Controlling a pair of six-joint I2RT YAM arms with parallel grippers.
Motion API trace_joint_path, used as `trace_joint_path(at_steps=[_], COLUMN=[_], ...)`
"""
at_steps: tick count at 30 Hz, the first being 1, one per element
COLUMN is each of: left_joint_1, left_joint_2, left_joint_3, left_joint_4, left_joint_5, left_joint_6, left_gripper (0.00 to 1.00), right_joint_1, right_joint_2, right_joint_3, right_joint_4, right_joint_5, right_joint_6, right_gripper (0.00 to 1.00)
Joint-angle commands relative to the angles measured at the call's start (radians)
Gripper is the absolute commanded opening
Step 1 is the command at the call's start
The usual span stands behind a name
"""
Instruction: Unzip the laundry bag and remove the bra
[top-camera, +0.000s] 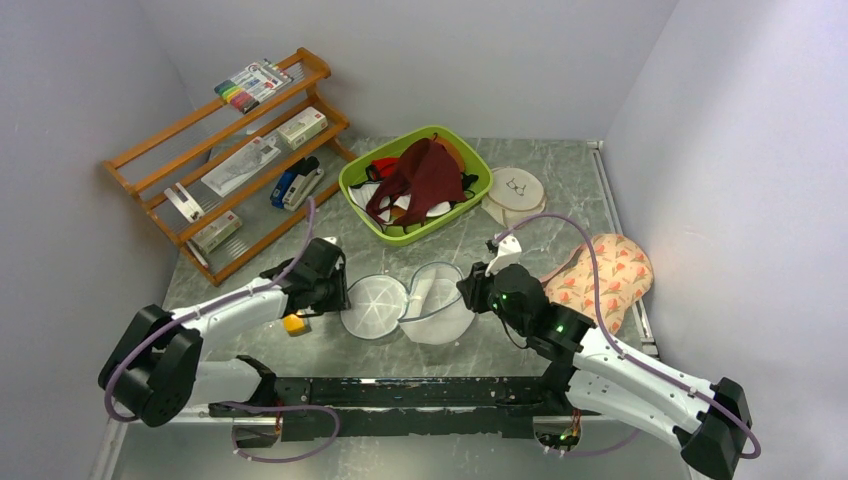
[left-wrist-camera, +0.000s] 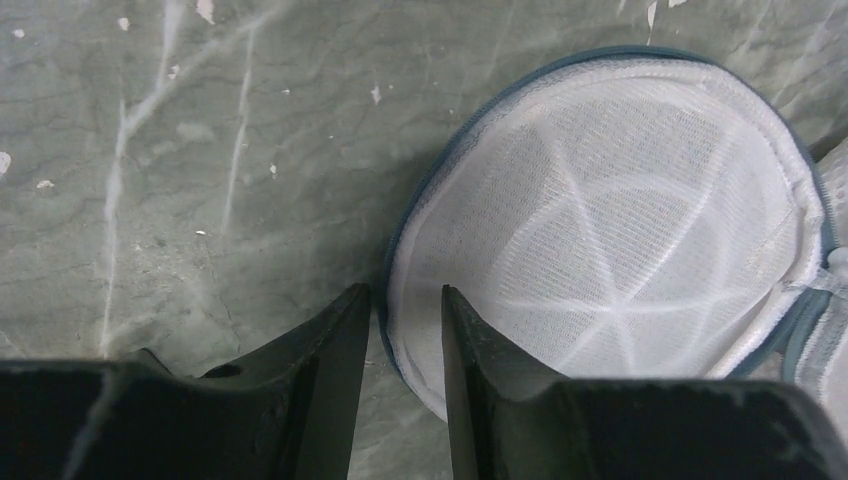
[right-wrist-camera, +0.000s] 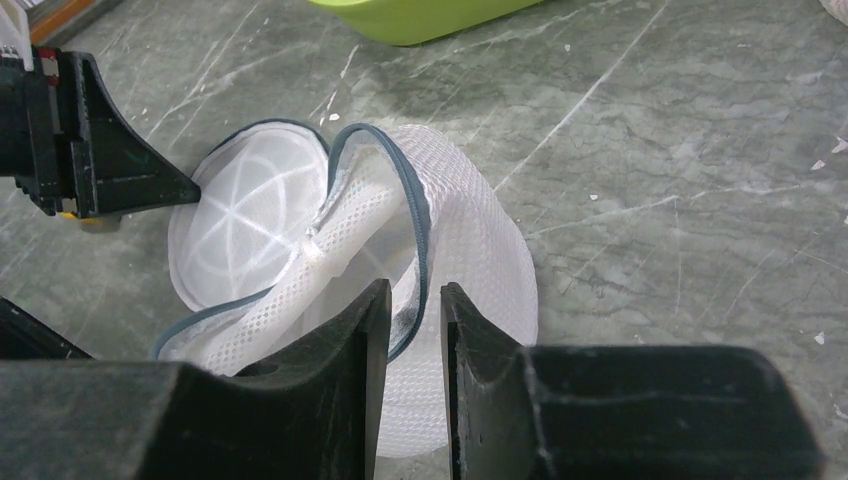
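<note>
The laundry bag (top-camera: 373, 306) lies unzipped on the table, its two white mesh halves spread side by side with a dark zipper rim. My left gripper (top-camera: 340, 295) is at the left half's outer edge. In the left wrist view the left gripper (left-wrist-camera: 405, 290) straddles the bag's rim (left-wrist-camera: 600, 220), jaws narrowly apart. My right gripper (top-camera: 466, 291) is at the right half; in the right wrist view the right gripper (right-wrist-camera: 415, 285) straddles the raised zipper rim (right-wrist-camera: 415, 230), jaws also narrowly apart. The maroon bra (top-camera: 425, 175) lies in the green basket (top-camera: 352, 188).
A wooden rack (top-camera: 230, 150) with small items stands at the back left. A cream round pouch (top-camera: 515, 193) and a peach floral pouch (top-camera: 605, 275) lie to the right. A small yellow object (top-camera: 293, 323) sits under my left arm. Walls close in on three sides.
</note>
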Motion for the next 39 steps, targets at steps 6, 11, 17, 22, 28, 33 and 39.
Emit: trace_joint_path(at_steps=[6,11,17,22,28,33,39], left_joint_1=[-0.113,-0.113,-0.112,-0.113,-0.113,-0.114,-0.115], left_joint_2=[0.08,0.109,-0.03,-0.14,-0.177,-0.203,-0.246], left_joint_3=[0.063,0.032,0.111,0.266,0.449,0.557,0.654], left_joint_4=[-0.071,-0.01,-0.15,-0.342,-0.52,-0.606,-0.545], left_joint_5=[-0.171,-0.133,-0.21,-0.293,-0.349,-0.424,-0.457], left_joint_6=[-0.02,-0.032,-0.035,0.013,0.099,0.19,0.353], left_gripper=[0.39,0.24,0.07,0.07,0.07,0.07,0.07], right_joint_1=[-0.004,-0.004,-0.004,-0.002,-0.002,-0.002,-0.002], right_joint_2=[0.001,-0.004,-0.005,0.049,0.178,0.251,0.215], right_joint_3=[0.007,0.004,0.008,0.007,0.043,0.078,0.087], right_joint_4=[0.006,0.005,-0.01,0.053,0.168,0.212,0.191], right_joint_5=[0.018,0.014,0.013,-0.035,-0.119,-0.15,-0.125], right_joint_6=[0.003,0.009,-0.001,-0.031,-0.06,-0.075,-0.075], right_gripper=[0.26,0.26,0.26,0.28,0.33,0.37,0.49])
